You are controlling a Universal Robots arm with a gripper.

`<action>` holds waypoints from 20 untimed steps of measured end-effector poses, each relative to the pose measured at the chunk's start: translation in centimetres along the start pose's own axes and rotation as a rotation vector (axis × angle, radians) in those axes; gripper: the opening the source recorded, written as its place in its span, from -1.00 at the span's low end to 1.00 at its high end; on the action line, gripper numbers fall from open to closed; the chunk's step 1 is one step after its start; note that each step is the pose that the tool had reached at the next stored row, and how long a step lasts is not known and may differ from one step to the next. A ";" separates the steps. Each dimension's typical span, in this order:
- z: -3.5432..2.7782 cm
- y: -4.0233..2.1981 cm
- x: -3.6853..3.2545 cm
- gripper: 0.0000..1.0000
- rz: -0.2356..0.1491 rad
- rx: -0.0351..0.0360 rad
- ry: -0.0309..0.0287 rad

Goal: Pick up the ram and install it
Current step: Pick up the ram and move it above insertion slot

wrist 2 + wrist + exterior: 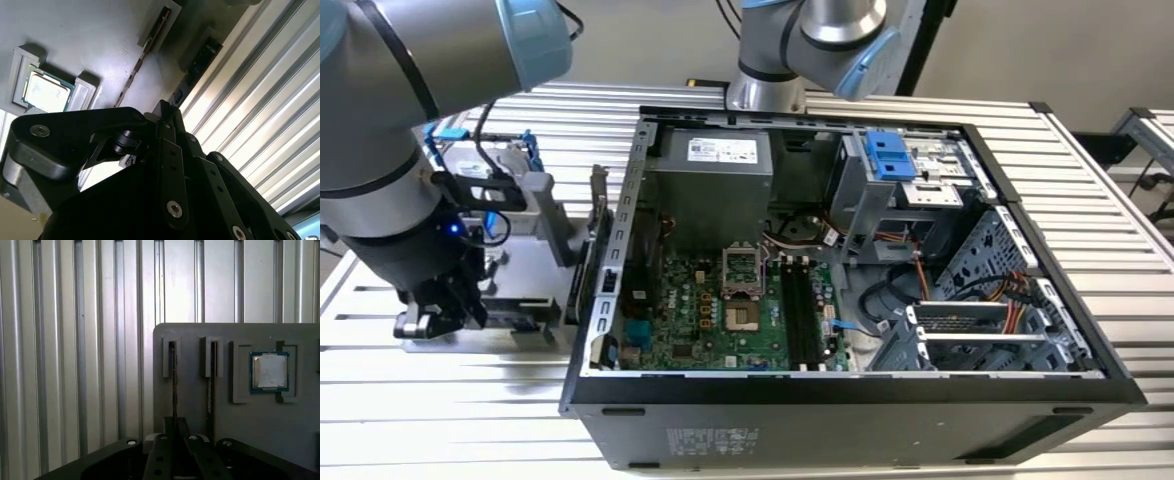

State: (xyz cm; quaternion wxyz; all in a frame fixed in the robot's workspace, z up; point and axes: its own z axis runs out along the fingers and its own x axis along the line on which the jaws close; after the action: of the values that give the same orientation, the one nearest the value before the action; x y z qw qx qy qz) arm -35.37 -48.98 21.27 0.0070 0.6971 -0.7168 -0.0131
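The ram (173,370) stands on its edge in the slot of the grey parts tray (250,430) closest to the tray's rim. It is a dark thin strip in both wrist views (197,62). My gripper (175,422) is down over the middle of this stick, its black fingers (170,150) drawn together on it. In the exterior view the gripper (427,318) is low over the tray (520,335), on the exterior view's left of the computer case. A second stick (210,375) rests in the neighbouring slot (142,55).
A square silver processor chip (270,371) lies in a tray pocket beyond the second stick. The open computer case (854,385) shows the green motherboard with its dark memory slots (803,310). A silver frame with blue parts (507,180) stands behind my arm. Everything sits on a ribbed metal table (1107,200).
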 end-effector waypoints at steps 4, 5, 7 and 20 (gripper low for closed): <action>-0.42 0.01 -0.01 -1.00 0.000 0.0000 0.0000; -0.55 0.02 -0.01 -1.00 0.000 0.0000 0.0000; -0.83 0.03 -0.01 -1.00 0.000 0.0000 0.0000; -2.26 0.07 -0.02 -1.00 0.000 0.0000 0.0000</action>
State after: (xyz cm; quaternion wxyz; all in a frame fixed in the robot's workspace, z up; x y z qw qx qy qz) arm -35.37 -48.98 23.54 0.0070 0.6971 -0.7169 -0.0132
